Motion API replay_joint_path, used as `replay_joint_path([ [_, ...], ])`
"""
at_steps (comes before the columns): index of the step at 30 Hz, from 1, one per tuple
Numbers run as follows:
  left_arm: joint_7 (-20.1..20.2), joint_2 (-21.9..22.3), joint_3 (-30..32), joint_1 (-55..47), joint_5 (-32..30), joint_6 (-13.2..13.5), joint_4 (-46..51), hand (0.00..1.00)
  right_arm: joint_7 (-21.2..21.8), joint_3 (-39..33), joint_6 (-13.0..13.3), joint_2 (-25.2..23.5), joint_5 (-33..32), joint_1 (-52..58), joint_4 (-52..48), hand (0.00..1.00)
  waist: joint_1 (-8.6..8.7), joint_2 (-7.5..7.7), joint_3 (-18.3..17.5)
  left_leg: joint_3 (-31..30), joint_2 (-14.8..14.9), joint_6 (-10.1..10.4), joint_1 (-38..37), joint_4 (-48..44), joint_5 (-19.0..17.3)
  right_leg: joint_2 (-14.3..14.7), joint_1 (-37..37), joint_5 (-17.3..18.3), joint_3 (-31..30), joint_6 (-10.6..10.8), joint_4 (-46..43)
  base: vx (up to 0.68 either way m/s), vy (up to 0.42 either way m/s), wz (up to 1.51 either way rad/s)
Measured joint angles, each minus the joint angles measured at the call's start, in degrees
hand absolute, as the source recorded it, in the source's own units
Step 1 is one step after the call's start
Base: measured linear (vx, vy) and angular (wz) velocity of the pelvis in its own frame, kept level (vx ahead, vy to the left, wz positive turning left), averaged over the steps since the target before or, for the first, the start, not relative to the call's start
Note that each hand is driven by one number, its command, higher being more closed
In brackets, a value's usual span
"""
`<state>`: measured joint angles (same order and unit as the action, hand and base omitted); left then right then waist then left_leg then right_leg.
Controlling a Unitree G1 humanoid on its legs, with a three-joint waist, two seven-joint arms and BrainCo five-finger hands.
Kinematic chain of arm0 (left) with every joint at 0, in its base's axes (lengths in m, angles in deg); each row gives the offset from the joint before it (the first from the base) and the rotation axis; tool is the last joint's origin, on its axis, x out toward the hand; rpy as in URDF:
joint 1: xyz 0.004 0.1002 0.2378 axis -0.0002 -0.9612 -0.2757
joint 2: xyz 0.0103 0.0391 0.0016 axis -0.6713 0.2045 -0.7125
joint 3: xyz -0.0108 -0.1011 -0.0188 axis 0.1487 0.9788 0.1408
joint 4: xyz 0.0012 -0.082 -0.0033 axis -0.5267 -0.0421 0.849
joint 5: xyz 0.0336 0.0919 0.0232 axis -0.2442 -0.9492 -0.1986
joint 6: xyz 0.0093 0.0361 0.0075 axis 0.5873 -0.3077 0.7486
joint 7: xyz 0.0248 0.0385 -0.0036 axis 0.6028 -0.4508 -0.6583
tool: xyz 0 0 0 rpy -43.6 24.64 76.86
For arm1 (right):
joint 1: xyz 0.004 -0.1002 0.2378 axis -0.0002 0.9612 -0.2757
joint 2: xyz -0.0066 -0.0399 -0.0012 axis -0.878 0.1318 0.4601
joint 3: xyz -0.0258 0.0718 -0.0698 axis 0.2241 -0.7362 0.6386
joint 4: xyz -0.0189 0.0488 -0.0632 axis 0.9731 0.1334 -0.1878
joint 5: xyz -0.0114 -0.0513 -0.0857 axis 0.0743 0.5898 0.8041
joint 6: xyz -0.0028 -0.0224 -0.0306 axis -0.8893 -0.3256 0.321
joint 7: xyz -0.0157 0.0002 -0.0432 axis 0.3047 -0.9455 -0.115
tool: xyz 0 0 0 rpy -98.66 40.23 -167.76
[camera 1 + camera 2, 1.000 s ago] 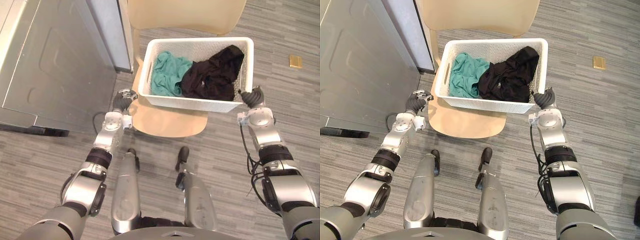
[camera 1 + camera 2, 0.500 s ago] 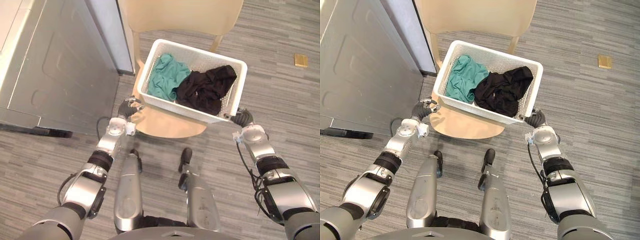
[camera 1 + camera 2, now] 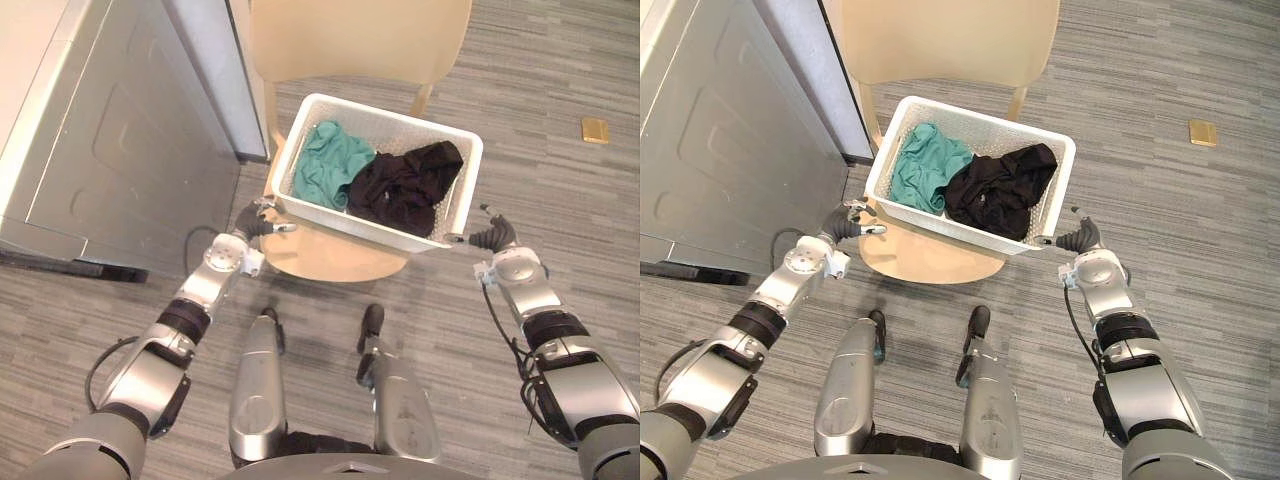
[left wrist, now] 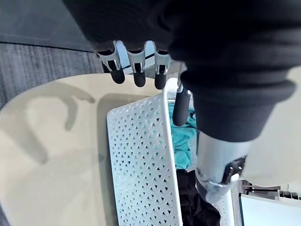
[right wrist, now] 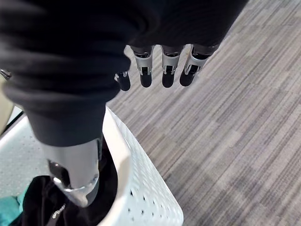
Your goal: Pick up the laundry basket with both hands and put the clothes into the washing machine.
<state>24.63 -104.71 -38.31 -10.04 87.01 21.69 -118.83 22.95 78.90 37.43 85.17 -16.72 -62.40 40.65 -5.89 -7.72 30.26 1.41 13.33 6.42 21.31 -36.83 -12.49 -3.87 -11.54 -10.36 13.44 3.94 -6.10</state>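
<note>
lying lengthwise left-to-right on chair (image 3: 330,257), laundry basket (image 3: 372,226), left robot hand (image 3: 256,219), right robot hand (image 3: 491,238), both open

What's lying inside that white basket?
A teal garment and a black garment lie crumpled side by side in the white basket. They hide the basket floor beneath them, so anything lying underneath cannot be seen.
</note>
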Motion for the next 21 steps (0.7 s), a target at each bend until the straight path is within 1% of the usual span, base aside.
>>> replay_joint_path([
  [2, 0.19, -2.36, 0.27, -2.06, 0.0, -0.11, 2.93, 0.0, 0.04, -1.1, 0.08, 0.77, -0.06, 1.35, -3.18, 0.0, 0.62, -0.05, -0.03, 0.13, -0.17, 0.15, -1.38, 1.14, 0.32, -0.1, 1.21, 0.0, 0.08, -0.02, 0.81, 0.02, 0.004, 0.02],
  [5, 0.92, -4.62, 1.74, -7.15, 0.01, -0.64, 7.69, 0.0, 0.17, -2.67, 0.44, 1.58, -0.1, 5.28, -7.9, 0.0, 1.27, -0.07, -0.04, 0.26, -0.63, 0.67, -4.13, 3.5, 0.79, -0.21, 3.55, 0.14, 0.47, -0.2, 2.24, 0.06, 0.001, 0.06],
  [9, 2.26, -5.64, 8.32, -20.74, 0.09, -1.65, 18.52, 0.0, 1.67, -7.05, 0.46, 1.69, -0.64, 13.97, -16.4, 0.0, 1.28, -0.08, -0.08, 0.97, -0.96, 1.4, -8.09, 7.49, 1.29, -0.25, 7.36, 0.03, 1.34, -0.29, 6.48, 0.1, -0.013, 0.02],
  [11, 2.6, -5.55, 11.31, -26.99, 0.07, -2.46, 23.42, 0.0, 2.32, -9.86, 0.37, -0.22, -0.64, 17.33, -20.88, 0.0, 1.15, -0.06, -0.12, 1.64, -0.98, 1.68, -9.64, 8.94, 1.24, -0.18, 8.69, -0.15, 1.39, -0.25, 7.89, 0.12, -0.01, -0.07],
  [13, 3.42, -3.95, 16.57, -35.0, -0.04, -3.12, 30.32, 0.0, 2.58, -13.85, 0.36, -5.96, -0.63, 21.65, -28.13, 0.0, 1.14, -0.12, -0.2, 2.39, -0.87, 1.77, -11.66, 9.9, 1.17, 0.16, 10.75, -1.42, 1.24, 0.06, 10.06, 0.18, -0.01, -0.13],
  [14, 3.44, -2.43, 19.15, -38.01, -0.09, -3.22, 32.77, 0.0, 2.71, -14.58, 0.37, -9.05, -0.63, 23.41, -30.65, 0.0, 0.77, -0.21, -0.48, 2.96, -0.8, 1.88, -12.78, 10.41, 1.02, 0.32, 11.69, -1.73, 0.97, -0.01, 10.74, 0.2, 0.0, -0.25],
  [15, 3.41, 0.49, 22.1, -41.98, -0.14, -3.23, 34.53, 0.0, 3.37, -14.91, 0.33, -13.3, -0.62, 25.95, -32.49, 0.0, -0.12, -0.6, -2.61, 3.52, -0.71, 1.91, -13.51, 11.18, 0.62, 0.38, 11.61, -1.7, 0.43, 0.12, 10.72, 0.16, 0.01, -0.23],
  [16, 3.41, 3.27, 23.68, -44.2, -0.13, -3.19, 35.01, 0.0, 3.95, -14.98, 0.08, -16.73, -0.59, 28.29, -33.35, 0.0, -0.68, -1.0, -5.37, 3.79, -0.74, 1.8, -13.47, 11.59, 0.28, 0.3, 11.25, -1.48, 0.34, 0.38, 10.72, 0.17, 0.028, -0.09],
  [17, 3.4, 6.71, 24.98, -46.6, -0.13, -3.17, 35.02, 0.0, 4.48, -14.92, -0.13, -21.25, -0.6, 31.61, -34.88, 0.0, -1.15, -1.67, -8.64, 3.44, -1.0, 1.78, -13.61, 12.12, -0.44, 0.14, 11.55, -0.64, 0.14, 0.98, 10.34, 0.15, 0.039, 0.09],
  [18, 3.42, 8.45, 25.32, -47.51, -0.12, -3.15, 34.95, 0.0, 4.85, -14.91, -0.15, -23.35, -0.52, 32.96, -35.58, 0.0, -1.31, -2.19, -9.59, 3.13, -1.17, 1.48, -13.64, 12.2, -0.71, 0.32, 11.73, 0.24, -0.54, 1.58, 9.07, 0.2, 0.096, 0.46],
  [19, 3.46, 11.96, 25.26, -48.57, -0.09, -3.22, 34.77, 0.0, 5.82, -15.01, -0.27, -27.13, -0.42, 35.28, -36.78, 0.0, -0.55, -3.83, -10.79, 0.99, -1.54, 1.0, -14.57, 12.78, -0.73, 0.24, 12.08, 1.87, -3.34, 3.74, 5.11, 0.14, 0.113, 0.88],
  [20, 3.73, 14.01, 25.09, -48.73, 0.0, -3.22, 34.79, 0.0, 6.28, -15.07, -0.46, -29.49, -0.44, 36.91, -37.57, 0.0, 0.43, -4.59, -11.6, -2.13, -2.32, 0.42, -14.67, 13.2, -0.18, 0.12, 12.57, 3.71, -7.29, 5.63, 1.98, 0.14, 0.141, 1.51],
  [21, 3.99, 15.36, 24.82, -48.25, 0.05, -3.18, 34.93, 0.0, 6.48, -15.0, -0.63, -31.84, -0.49, 38.79, -38.87, 0.0, 1.1, -4.53, -12.16, -5.0, -3.09, 0.21, -14.83, 13.93, 0.72, 0.07, 13.12, 6.71, -12.03, 6.76, -1.44, 0.13, 0.042, 1.94],
])
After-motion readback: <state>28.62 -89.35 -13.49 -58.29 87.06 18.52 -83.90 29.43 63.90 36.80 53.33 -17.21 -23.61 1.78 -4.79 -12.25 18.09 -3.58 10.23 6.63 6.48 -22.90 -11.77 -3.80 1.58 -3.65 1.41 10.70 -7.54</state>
